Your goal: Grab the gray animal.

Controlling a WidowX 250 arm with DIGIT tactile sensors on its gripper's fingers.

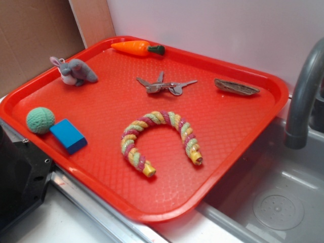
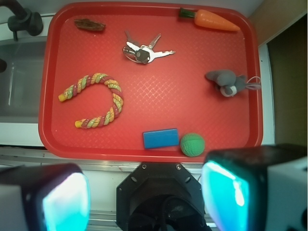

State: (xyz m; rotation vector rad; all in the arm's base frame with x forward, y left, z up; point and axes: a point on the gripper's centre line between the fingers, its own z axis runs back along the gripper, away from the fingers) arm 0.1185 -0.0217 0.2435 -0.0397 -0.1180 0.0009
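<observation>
Red tray (image 1: 253,126) by a sink holds scattered toys.
Gray animal (image 1: 76,72) lies on its side near the tray's far corner, below the carrot (image 1: 135,47); the tool (image 2: 144,197) hangs over the counter, fingers (image 2: 226,195) apart, holding nothing.

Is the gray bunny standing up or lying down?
Lying down: the gray bunny rests on its side on the red tray, ears pointing toward the rim.

Fingers (image 2: 65,202) wide apart, empty.
</observation>
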